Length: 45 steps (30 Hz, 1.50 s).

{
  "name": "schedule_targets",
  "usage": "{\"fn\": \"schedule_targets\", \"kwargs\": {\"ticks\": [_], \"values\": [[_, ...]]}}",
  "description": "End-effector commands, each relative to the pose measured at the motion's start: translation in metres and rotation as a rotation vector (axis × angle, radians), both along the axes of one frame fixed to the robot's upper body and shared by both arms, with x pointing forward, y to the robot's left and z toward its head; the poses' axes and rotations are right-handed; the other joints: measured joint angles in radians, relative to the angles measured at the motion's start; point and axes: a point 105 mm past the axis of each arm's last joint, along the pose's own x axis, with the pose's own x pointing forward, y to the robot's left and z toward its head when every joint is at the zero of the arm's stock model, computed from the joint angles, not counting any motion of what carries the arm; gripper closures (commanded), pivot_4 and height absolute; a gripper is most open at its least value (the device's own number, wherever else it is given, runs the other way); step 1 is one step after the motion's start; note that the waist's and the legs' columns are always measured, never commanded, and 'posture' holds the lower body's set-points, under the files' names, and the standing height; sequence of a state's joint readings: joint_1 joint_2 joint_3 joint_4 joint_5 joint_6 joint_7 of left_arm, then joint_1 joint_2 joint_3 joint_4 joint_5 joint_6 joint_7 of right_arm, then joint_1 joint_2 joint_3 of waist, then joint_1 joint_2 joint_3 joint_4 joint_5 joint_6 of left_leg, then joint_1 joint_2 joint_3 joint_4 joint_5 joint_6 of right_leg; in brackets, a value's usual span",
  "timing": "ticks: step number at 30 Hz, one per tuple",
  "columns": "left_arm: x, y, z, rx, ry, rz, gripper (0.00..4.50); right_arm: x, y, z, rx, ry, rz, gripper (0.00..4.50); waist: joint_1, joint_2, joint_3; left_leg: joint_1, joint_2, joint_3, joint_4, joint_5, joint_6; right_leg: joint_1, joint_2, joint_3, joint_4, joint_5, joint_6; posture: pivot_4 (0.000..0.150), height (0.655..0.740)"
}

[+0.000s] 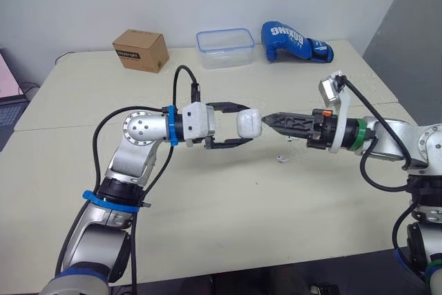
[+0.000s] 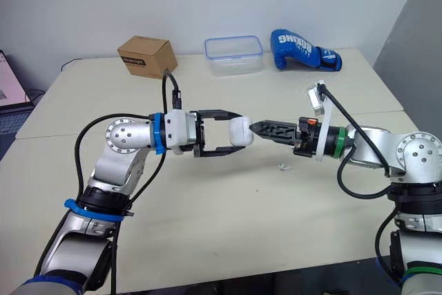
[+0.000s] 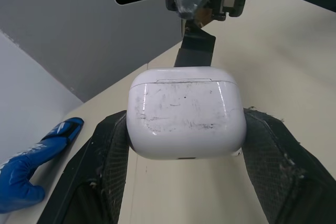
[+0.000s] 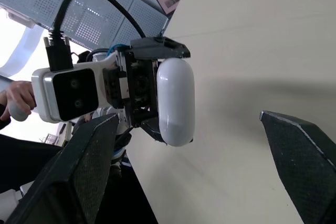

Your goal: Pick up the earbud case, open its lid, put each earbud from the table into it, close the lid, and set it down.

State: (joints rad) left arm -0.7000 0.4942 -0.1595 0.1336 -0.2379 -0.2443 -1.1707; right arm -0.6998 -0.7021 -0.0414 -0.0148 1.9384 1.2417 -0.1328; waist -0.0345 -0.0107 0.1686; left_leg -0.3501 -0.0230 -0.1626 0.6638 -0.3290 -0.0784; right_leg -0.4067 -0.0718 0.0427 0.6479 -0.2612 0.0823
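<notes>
My left gripper [image 1: 240, 125] is shut on the white earbud case [image 1: 249, 124] and holds it above the table's middle, one black finger on each side [image 3: 113, 156]. The case [image 3: 185, 111] has its lid closed, with the seam facing my right gripper. My right gripper [image 1: 269, 121] points at the case from the right, tips just short of it. In the right wrist view its fingers [image 4: 97, 145] stand wide apart, so it is open and holds nothing. Two small white earbuds lie on the table below the right gripper.
At the table's far side stand a brown cardboard box [image 1: 141, 50], a clear plastic container [image 1: 224, 47] and a blue boxing glove [image 1: 295, 41]. A person's hand [image 4: 16, 100] shows beyond the left arm. A seam between tabletops [image 1: 62, 126] runs across the middle.
</notes>
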Motion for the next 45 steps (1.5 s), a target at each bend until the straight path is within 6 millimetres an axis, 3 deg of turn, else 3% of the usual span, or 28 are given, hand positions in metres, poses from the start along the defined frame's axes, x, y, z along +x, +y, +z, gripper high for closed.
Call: {"fn": "schedule_targets", "kwargs": {"ticks": [1,23,26,29,45], "values": [[-0.002,-0.006,0.011,-0.010,-0.064,-0.025,1.76,-0.002,0.004,0.006,0.001,-0.010,0.016,0.00,0.000,0.000,0.000,0.000,0.000,0.000,0.000,0.000,0.000,0.000,0.000,0.000,0.000,0.000,0.000,0.150,0.7400],[0.001,-0.021,0.007,-0.002,-0.063,-0.068,1.76,0.002,0.026,0.018,0.043,-0.033,0.040,0.00,-0.002,0.000,0.000,0.000,0.000,-0.001,0.000,0.000,0.000,0.000,0.000,0.000,0.000,0.000,0.000,0.150,0.7400],[0.001,-0.021,0.006,0.000,-0.063,-0.068,1.76,0.003,0.026,0.019,0.045,-0.034,0.033,0.63,-0.003,0.000,0.000,0.000,0.000,-0.001,0.000,0.000,0.000,0.000,0.000,0.000,0.000,0.000,0.000,0.150,0.7400],[0.002,-0.019,0.008,-0.005,-0.065,-0.056,1.76,0.001,0.027,0.021,0.056,-0.044,0.046,1.64,-0.007,0.000,0.000,0.000,0.000,-0.001,0.000,0.000,0.000,0.000,0.000,0.000,0.000,0.000,0.000,0.150,0.7400],[0.010,-0.012,0.015,-0.009,-0.085,-0.019,1.76,-0.002,0.023,0.016,0.052,-0.036,0.044,1.64,-0.008,0.000,0.000,0.000,0.000,-0.001,0.000,0.000,0.000,0.000,0.000,0.000,0.000,0.000,0.000,0.150,0.7400]]}}
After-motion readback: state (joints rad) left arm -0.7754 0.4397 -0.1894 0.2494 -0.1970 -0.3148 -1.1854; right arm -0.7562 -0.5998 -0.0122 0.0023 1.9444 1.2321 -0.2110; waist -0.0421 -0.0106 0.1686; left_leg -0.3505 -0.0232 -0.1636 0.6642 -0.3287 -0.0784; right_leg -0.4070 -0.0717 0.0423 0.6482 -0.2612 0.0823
